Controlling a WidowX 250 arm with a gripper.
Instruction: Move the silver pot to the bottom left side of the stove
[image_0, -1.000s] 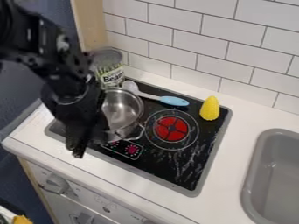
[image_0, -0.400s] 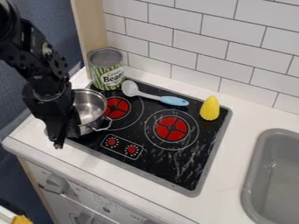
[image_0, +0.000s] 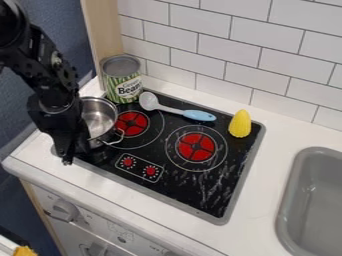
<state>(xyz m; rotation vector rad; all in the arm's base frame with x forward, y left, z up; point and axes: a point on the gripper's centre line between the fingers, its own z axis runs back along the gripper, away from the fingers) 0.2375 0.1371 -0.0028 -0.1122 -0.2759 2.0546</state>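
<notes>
The silver pot (image_0: 99, 116) is at the left of the frame, at the left edge of the stove (image_0: 180, 190) and to the left of the nearer red burner disc (image_0: 132, 124). It is a round metal vessel with a thin rolled rim, a smooth inner wall and soft grey-white reflections inside. A bent wire loop handle (image_0: 118, 137) sticks out on its lower right side. The black gripper (image_0: 67, 157) hangs down over the pot's left side, hiding part of it; I cannot tell how wide the gripper is or whether it has hold of the pot.

The stove has a glossy black top with pale, streaky marks toward the lower right and a flat grey border. Another red disc (image_0: 196, 147), crossed with black like the first, is ringed by thin pale circles. A rounded outline encloses two small red printed dials (image_0: 140, 167).

Behind the pot, a cylindrical can (image_0: 122, 82) with a grey top and a green-striped label stands upright. Beside it lies a spoon (image_0: 170, 109) with a rounded pale bowl and a light blue handle. A tapered yellow corn cob (image_0: 240, 125) with a bumpy surface is at the stove's upper right edge.
</notes>
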